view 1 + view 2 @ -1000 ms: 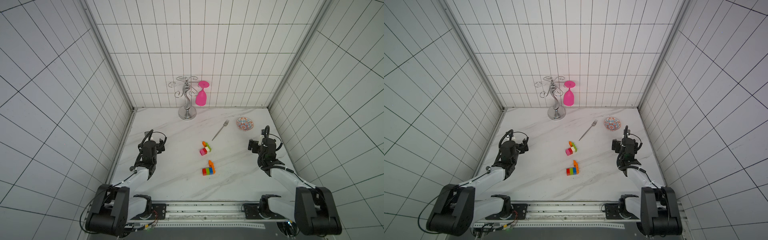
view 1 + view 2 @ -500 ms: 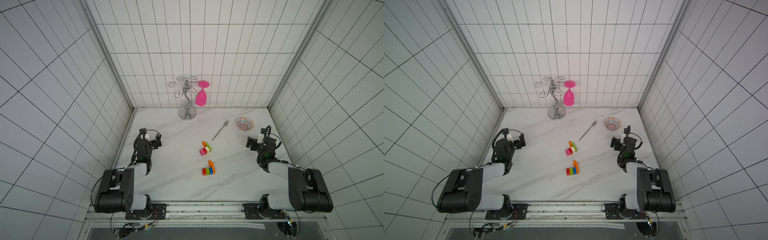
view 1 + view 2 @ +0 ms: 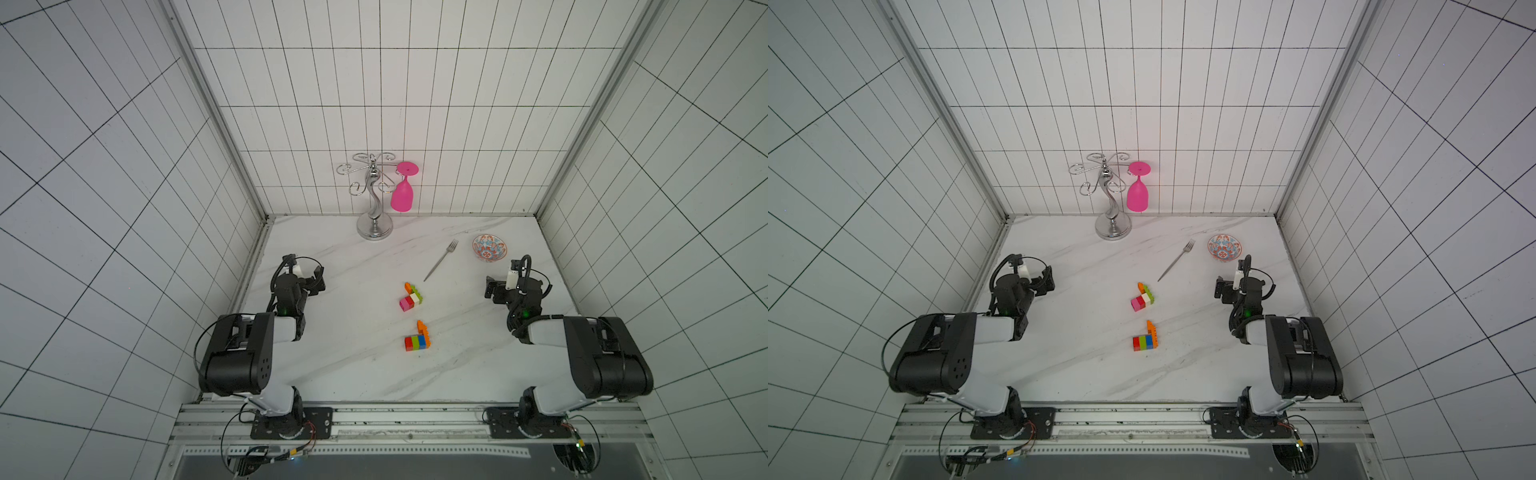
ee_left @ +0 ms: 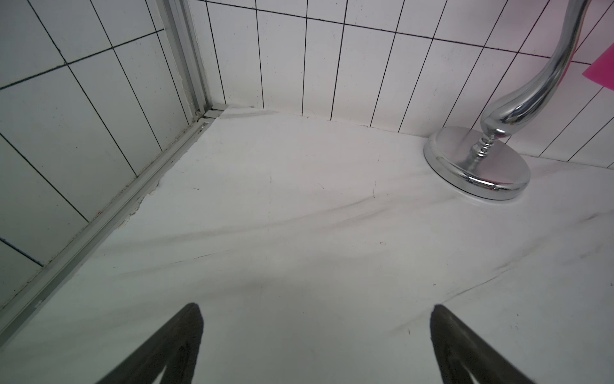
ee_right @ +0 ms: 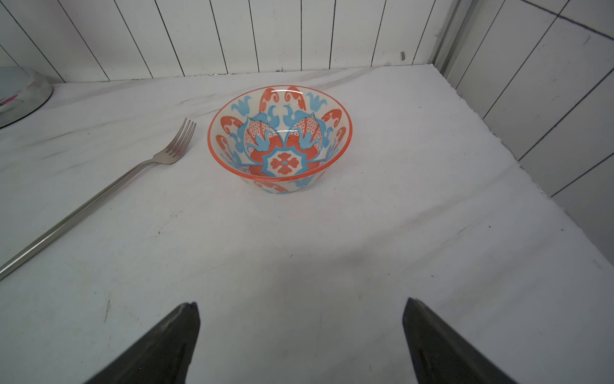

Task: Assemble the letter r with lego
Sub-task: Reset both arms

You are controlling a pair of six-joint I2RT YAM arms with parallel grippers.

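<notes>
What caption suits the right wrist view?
Open fingers face a patterned bowl and a fork on the marble tabletop.

We note tabletop (image 3: 353,374): marble-look, smooth, low sheen, grey veins, few scuffs. Wall tiles (image 3: 374,104): white, glazed, soft shine. Stand (image 4: 478,166), far centre: polished metal, mirror finish. Pink glass (image 3: 402,198) on it: opaque, we read plastic, satin. Fork (image 5: 171,151): brushed steel, duller. Bowl (image 5: 299,133), far right: glossy, painted pattern. Lego bricks (image 3: 417,341): hard plastic, shiny. Fingers (image 5: 156,349) of right gripper (image 5: 300,303): matt black. Near rail (image 3: 415,415): bare aluminium.
</notes>
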